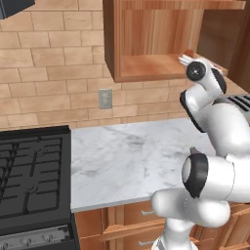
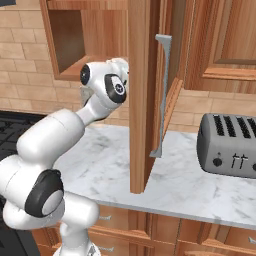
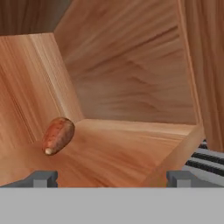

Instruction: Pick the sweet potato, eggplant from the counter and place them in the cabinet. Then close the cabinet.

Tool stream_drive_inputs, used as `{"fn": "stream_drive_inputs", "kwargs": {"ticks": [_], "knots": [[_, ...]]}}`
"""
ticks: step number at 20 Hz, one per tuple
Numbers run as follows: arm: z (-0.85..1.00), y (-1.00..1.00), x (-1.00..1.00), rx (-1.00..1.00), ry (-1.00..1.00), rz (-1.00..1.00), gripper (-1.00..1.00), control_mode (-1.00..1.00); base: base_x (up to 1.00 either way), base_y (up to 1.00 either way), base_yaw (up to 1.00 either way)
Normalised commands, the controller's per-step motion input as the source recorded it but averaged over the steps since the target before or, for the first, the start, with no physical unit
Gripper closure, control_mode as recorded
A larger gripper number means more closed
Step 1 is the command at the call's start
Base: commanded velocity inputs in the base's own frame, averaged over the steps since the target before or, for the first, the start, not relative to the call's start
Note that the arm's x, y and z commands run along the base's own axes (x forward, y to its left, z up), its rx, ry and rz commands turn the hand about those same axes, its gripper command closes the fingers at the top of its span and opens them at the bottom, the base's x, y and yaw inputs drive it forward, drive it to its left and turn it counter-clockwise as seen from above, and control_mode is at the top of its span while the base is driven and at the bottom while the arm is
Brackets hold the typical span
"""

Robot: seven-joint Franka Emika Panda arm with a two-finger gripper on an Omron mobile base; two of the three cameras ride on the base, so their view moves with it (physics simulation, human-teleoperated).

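The sweet potato, an orange-brown oval, lies on the floor of the open cabinet, near its back right corner. My gripper is open just in front of it, nothing between the fingertips, and apart from the sweet potato. From the left base view, my gripper sits at the right front edge of the cabinet floor. A small dark lump with a greenish tip, probably the eggplant, peeks over my elbow on the counter; most of it is hidden.
The cabinet door stands wide open, edge-on, with its metal bar handle facing right. A grey toaster stands on the counter to the right. A black stove borders the counter on the left.
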Motion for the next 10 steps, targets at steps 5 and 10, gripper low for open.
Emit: {"fn": "stream_drive_inputs", "kwargs": {"ticks": [5, 10], "knots": [[0.82, 0.0, -1.0, 0.11, 0.23, 0.0, -1.0, -1.0, 0.0, 0.0, 0.0], [0.22, 0.08, -1.0, 0.09, 0.41, 0.01, -1.0, -1.0, 0.0, 0.0, 0.0]]}}
